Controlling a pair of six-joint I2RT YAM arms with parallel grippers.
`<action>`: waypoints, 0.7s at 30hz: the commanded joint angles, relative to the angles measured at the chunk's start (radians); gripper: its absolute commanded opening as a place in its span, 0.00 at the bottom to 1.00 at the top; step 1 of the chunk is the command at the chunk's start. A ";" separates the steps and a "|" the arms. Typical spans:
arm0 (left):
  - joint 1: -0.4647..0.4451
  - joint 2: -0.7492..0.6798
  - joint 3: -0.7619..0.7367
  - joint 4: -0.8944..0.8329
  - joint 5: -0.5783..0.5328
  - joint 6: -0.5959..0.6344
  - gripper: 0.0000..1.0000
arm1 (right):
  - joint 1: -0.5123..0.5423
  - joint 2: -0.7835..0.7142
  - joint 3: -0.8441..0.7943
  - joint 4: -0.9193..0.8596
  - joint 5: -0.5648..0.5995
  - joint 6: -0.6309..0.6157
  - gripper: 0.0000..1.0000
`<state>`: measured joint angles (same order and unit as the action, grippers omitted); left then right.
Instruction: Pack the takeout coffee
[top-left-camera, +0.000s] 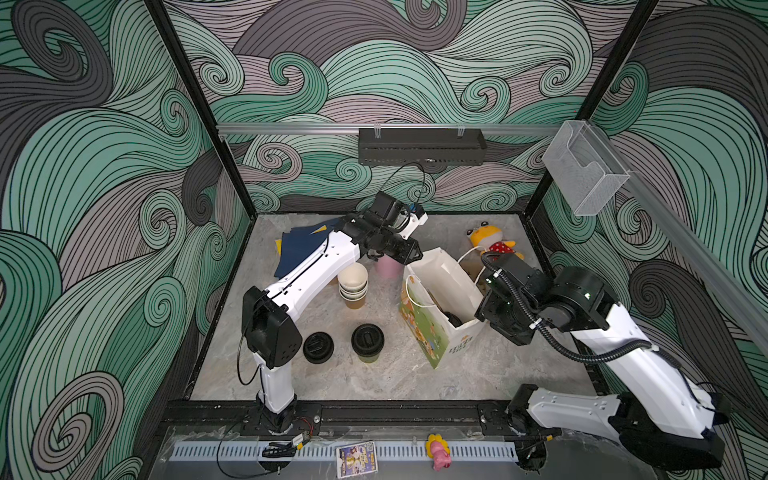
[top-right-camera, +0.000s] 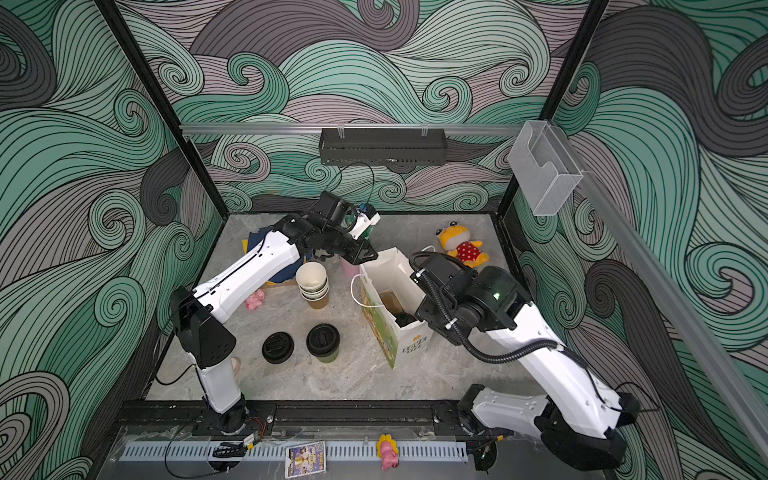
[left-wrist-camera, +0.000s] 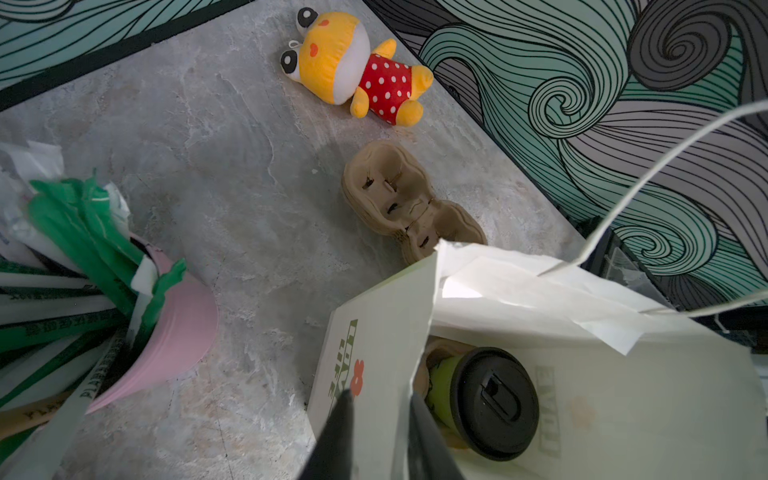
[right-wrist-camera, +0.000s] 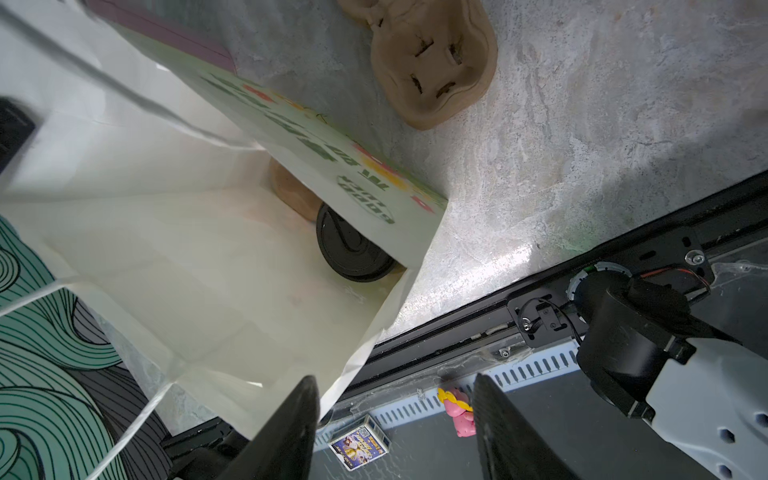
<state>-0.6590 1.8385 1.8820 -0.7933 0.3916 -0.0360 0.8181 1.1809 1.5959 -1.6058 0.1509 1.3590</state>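
**Q:** Where was the coffee?
**A:** One olive-green paper cup with a round black sip lid (left-wrist-camera: 494, 403) stood upright inside the white paper carrier bag with green print and cord handles (left-wrist-camera: 374, 345), on a brown pulp tray (right-wrist-camera: 291, 191) at the bag's bottom. The second lidded green cup (top-left-camera: 368, 343) stood on the grey stone-look table (top-left-camera: 374, 386), out from the bag's printed face. A loose black plastic lid (top-left-camera: 318, 348) lay just beyond it.

**Q:** Left gripper?
**A:** Left gripper (left-wrist-camera: 380, 399) was at the bag's rim, one finger outside the printed wall and one inside. The fingers were set narrow and, as far as the wrist view allowed, pinched the paper.

**Q:** Right?
**A:** Right gripper (right-wrist-camera: 395, 386) hung at the bag's opposite rim, fingers spread wide, gripping nothing.

**Q:** Other items?
**A:** A pink cup of green-white straws (left-wrist-camera: 174, 332) stood just beside the bag. A stack of lidless brown cups (top-left-camera: 353, 284) stood near its printed side. A spare brown pulp cup carrier (left-wrist-camera: 399, 199) and a yellow plush toy in a red dotted dress (left-wrist-camera: 353, 62) lay behind the bag.
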 joint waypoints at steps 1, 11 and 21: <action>-0.009 0.009 0.040 -0.022 -0.010 0.004 0.14 | 0.003 0.027 -0.002 -0.042 0.024 0.091 0.61; -0.025 -0.034 -0.006 0.011 -0.015 -0.058 0.00 | 0.003 0.102 -0.012 -0.040 0.029 0.131 0.51; -0.031 -0.106 -0.076 0.036 -0.050 -0.096 0.00 | -0.004 0.128 -0.019 -0.033 0.036 0.141 0.19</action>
<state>-0.6834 1.7836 1.8187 -0.7624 0.3614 -0.1143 0.8177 1.3098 1.5864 -1.6054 0.1608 1.4635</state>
